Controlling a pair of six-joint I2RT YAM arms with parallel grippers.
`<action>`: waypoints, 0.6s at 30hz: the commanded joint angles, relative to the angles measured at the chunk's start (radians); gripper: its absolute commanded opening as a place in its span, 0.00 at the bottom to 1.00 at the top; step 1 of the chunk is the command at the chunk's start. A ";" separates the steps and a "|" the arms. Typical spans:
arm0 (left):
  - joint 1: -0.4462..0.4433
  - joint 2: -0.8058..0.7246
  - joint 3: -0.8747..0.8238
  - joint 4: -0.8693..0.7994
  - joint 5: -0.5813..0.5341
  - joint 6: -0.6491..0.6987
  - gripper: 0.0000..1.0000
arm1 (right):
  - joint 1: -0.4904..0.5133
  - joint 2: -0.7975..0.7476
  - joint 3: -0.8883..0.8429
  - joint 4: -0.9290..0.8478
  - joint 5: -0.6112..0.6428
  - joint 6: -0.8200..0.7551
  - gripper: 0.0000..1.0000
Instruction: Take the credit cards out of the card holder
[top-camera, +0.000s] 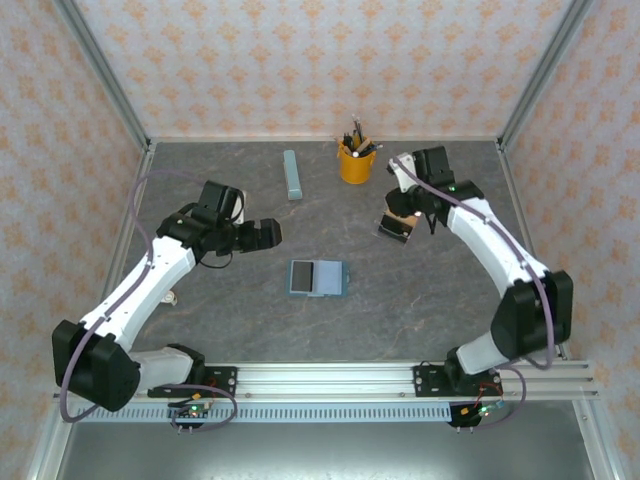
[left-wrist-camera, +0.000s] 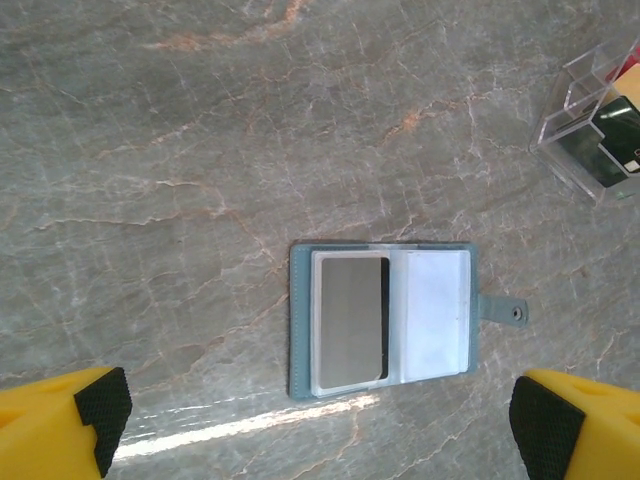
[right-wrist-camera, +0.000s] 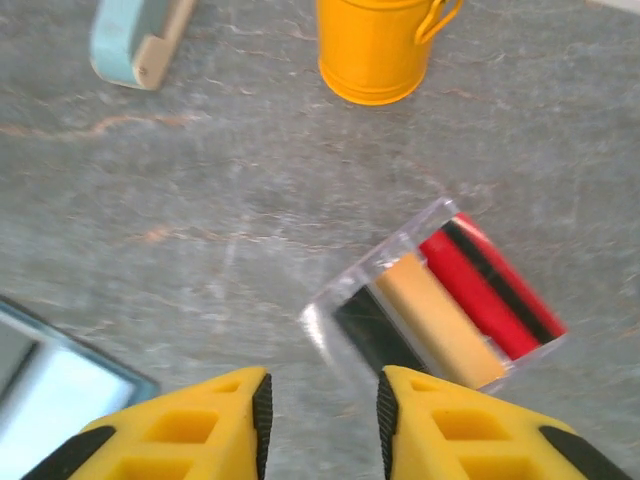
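The teal card holder (top-camera: 316, 277) lies open flat mid-table. In the left wrist view the card holder (left-wrist-camera: 440, 300) has a grey credit card (left-wrist-camera: 348, 322) in its left pocket; the right pocket looks pale and bare. My left gripper (left-wrist-camera: 322, 418) hangs wide open above the table behind the holder, holding nothing; from above the left gripper (top-camera: 268, 234) sits left of the holder. My right gripper (right-wrist-camera: 322, 420) is open with nothing between its pads. It hovers beside a clear box (right-wrist-camera: 345, 290) that holds a dark card (right-wrist-camera: 375, 335), a tan card (right-wrist-camera: 440, 320) and a red card (right-wrist-camera: 490, 285).
A yellow pen cup (top-camera: 356, 160) stands at the back, with a long pale blue-grey bar (top-camera: 292, 174) to its left. The clear box (top-camera: 396, 228) sits right of centre under my right gripper (top-camera: 407, 215). Patterned walls close the table on three sides.
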 joint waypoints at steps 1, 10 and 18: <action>0.001 0.028 -0.034 0.080 0.052 -0.058 1.00 | 0.053 -0.027 -0.044 0.001 0.009 0.354 0.38; -0.039 0.120 -0.099 0.200 0.063 -0.165 0.98 | 0.253 0.077 -0.131 0.139 -0.140 0.759 0.50; -0.104 0.238 -0.116 0.276 0.064 -0.213 0.78 | 0.381 0.321 -0.063 0.245 -0.195 0.902 0.44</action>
